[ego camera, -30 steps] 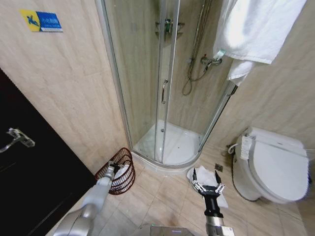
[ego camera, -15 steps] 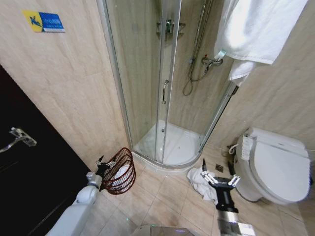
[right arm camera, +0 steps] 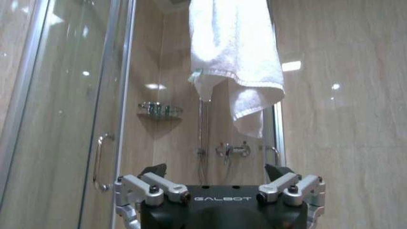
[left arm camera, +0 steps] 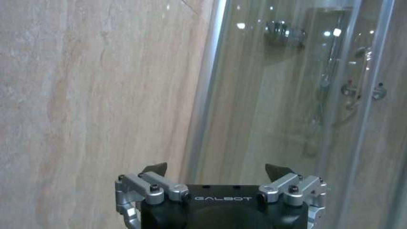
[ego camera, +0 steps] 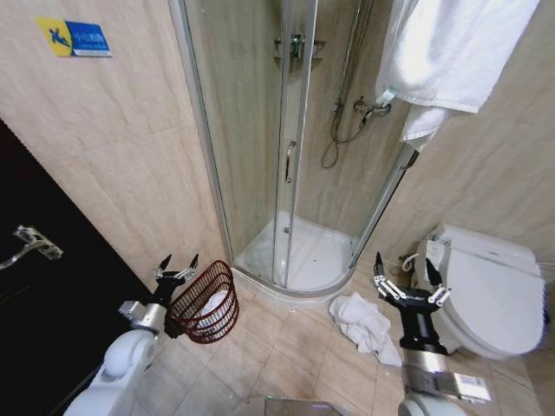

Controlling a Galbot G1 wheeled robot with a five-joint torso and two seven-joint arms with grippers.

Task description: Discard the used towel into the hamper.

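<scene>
The used towel (ego camera: 364, 325) lies crumpled and white on the tiled floor between the shower base and the toilet. The hamper (ego camera: 208, 303), a small reddish-brown wire basket, stands by the left wall with something white inside it. My left gripper (ego camera: 176, 264) is open, fingers pointing level, just left of the hamper's rim. My right gripper (ego camera: 403, 279) is open too, raised to the right of the towel and holding nothing. In the wrist views the left gripper (left arm camera: 216, 169) faces the wall and shower glass, and the right gripper (right arm camera: 216, 169) faces the shower and a hanging towel.
A glass corner shower (ego camera: 286, 173) fills the middle. The white toilet (ego camera: 490, 290) stands at the right, close to my right arm. A clean white towel (ego camera: 460, 48) hangs at the upper right. A dark door (ego camera: 43, 303) with a handle is at the left.
My right gripper has lifted off the floor towel and swung right, towards the toilet. My left gripper has drawn back left from the hamper's rim. Both now point roughly level.
</scene>
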